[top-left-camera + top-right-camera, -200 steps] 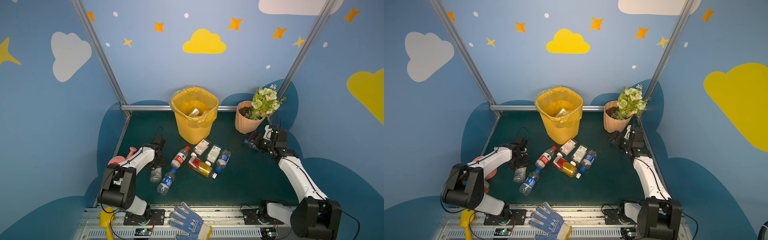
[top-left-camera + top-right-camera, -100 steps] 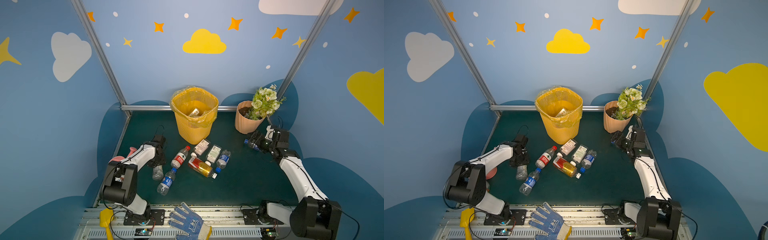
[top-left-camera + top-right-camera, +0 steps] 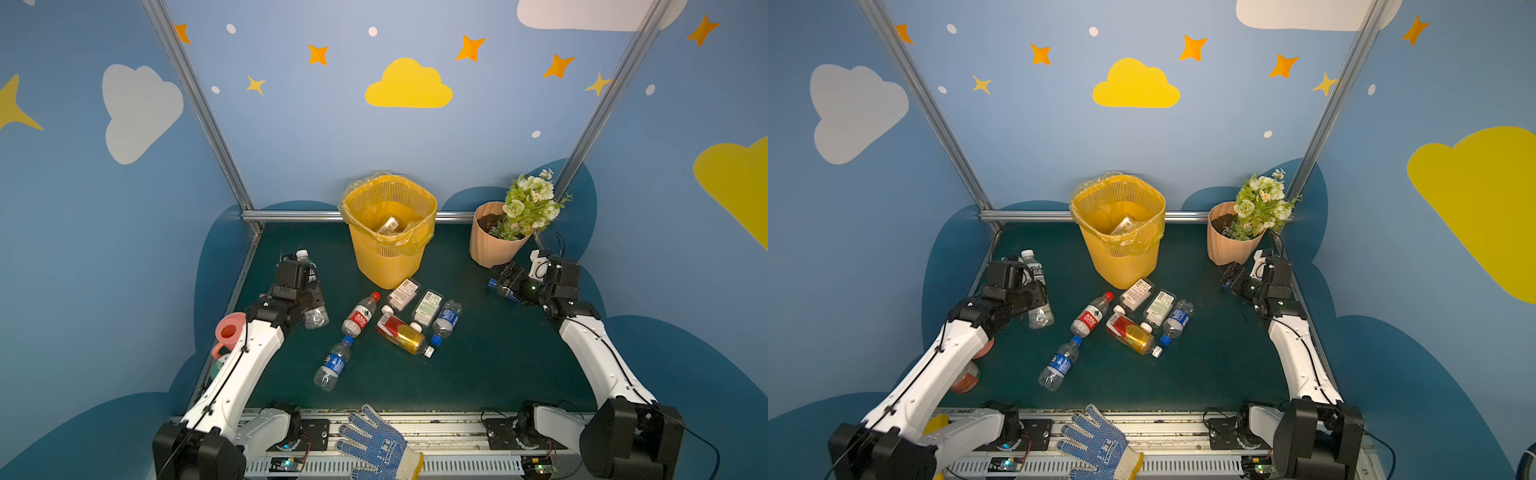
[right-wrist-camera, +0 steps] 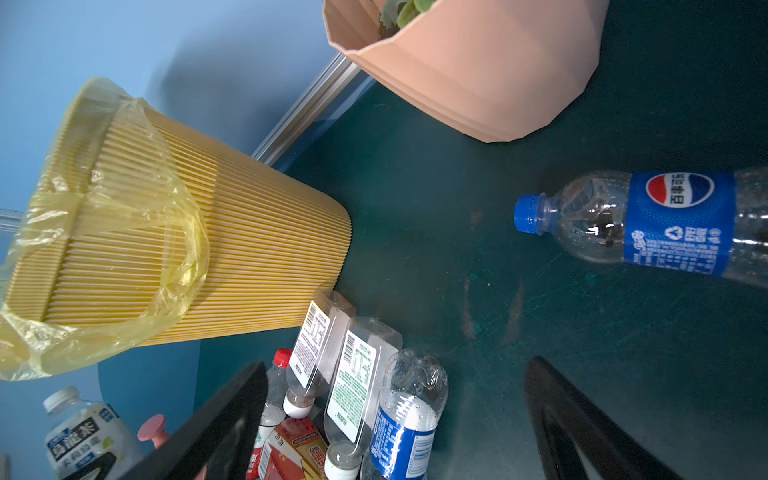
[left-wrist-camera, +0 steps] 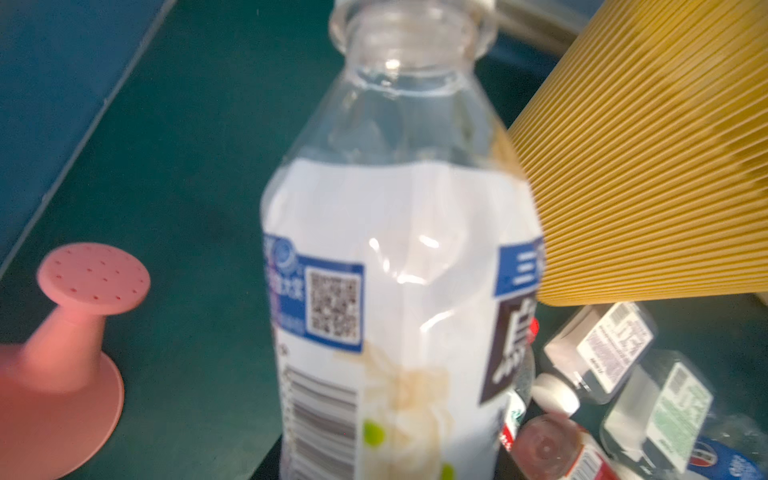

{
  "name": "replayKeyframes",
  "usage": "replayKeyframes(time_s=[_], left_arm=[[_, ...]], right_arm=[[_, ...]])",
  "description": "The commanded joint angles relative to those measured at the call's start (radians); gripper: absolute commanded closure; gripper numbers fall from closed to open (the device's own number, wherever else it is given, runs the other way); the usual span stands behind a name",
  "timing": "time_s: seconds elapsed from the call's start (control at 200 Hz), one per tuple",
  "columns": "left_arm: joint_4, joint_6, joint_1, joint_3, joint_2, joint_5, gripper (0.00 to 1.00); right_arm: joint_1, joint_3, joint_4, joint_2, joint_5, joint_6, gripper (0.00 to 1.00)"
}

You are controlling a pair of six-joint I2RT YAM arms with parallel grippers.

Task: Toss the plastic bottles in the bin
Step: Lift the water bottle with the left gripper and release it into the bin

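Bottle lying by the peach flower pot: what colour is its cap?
Blue cap; best seen in the right wrist view.

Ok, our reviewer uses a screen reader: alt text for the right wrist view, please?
The open right gripper hangs over a dark green table, a blue-capped bottle lying beyond it. Farther off stand a yellow bin and a peach flowerpot, with a huddle of bottles at the bin's foot and a white-labelled bottle farther still.

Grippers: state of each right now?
Left gripper: closed on the white-label bottle.
Right gripper: open, holding nothing.
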Motion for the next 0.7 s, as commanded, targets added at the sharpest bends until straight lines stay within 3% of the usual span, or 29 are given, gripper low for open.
replayKeyframes(time_s=[0.0, 0.12, 0.275, 0.395, 0.506, 0.606, 0.696], left_arm=[[0.146, -0.027, 0.003, 0.031, -0.096, -0.026, 0.49], [0.356, -0.065, 0.000, 0.038, -0.172, -0.031, 0.49], [0.558, -0.070, -0.028, 0.127, -0.142, -0.017, 0.51], [0.712, 0.035, -0.115, 0.216, -0.069, -0.068, 0.52], [0.832, 0.221, -0.232, 0.310, 0.033, -0.140, 0.51], [0.825, 0.291, -0.282, 0.431, 0.171, -0.110, 0.49], [0.675, 0.266, -0.283, 0.578, 0.326, -0.050, 0.48]], right_arm=[[0.005, -0.020, 0.026, -0.036, -0.027, -0.013, 0.07], [0.010, -0.031, 0.039, -0.046, -0.025, -0.001, 0.07], [0.020, -0.032, 0.035, -0.054, -0.027, 0.003, 0.07], [0.026, -0.032, 0.021, -0.072, -0.018, -0.001, 0.07], [0.027, -0.032, 0.009, -0.093, -0.008, 0.000, 0.07], [0.033, -0.035, 0.001, -0.110, -0.006, 0.005, 0.07], [0.043, -0.044, 0.003, -0.120, -0.004, 0.013, 0.07]])
